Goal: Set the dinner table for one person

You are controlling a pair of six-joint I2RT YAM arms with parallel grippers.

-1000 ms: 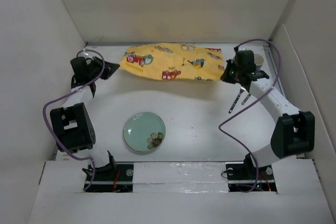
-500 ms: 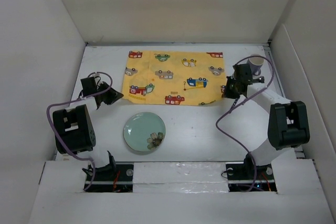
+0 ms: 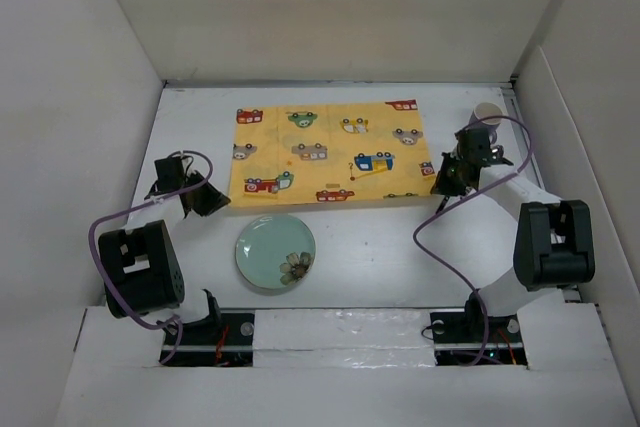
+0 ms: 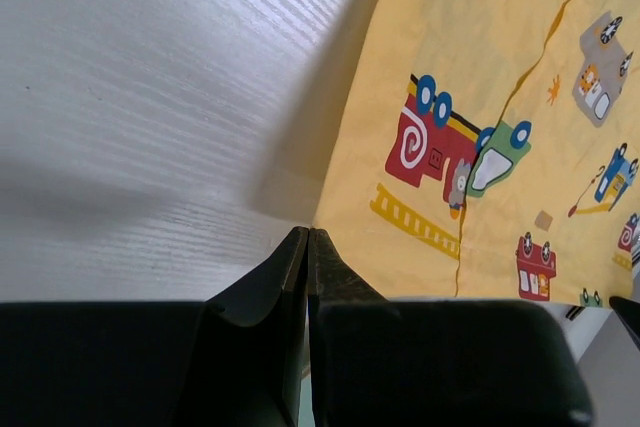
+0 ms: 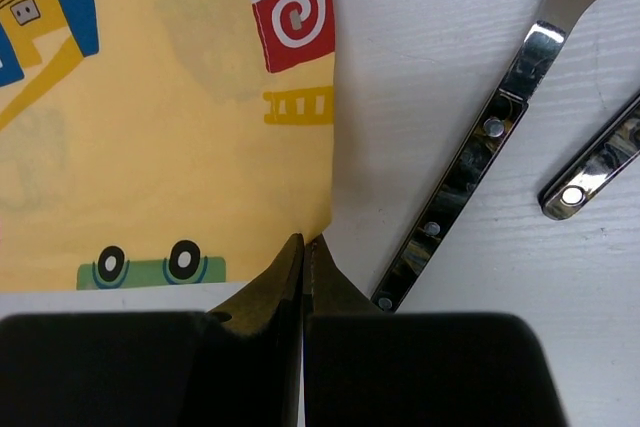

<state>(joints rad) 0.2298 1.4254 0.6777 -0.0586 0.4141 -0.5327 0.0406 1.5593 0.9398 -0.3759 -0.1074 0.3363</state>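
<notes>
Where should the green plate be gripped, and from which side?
The plate lies flat and face up, so only its edge offers a pinch. Probably take the left rim, one finger over and one under, coming in low from the left, where the left gripper, shut on the cloth corner, sits nearest.

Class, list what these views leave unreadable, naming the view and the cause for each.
Top view: the cup is partly covered by the right arm; contents unseen.
Right wrist: the second utensil is cut by the right edge; its kind is unclear.
Both wrists: whether the shut left gripper and right gripper pinch the cloth; their own fingers hide it.
</notes>
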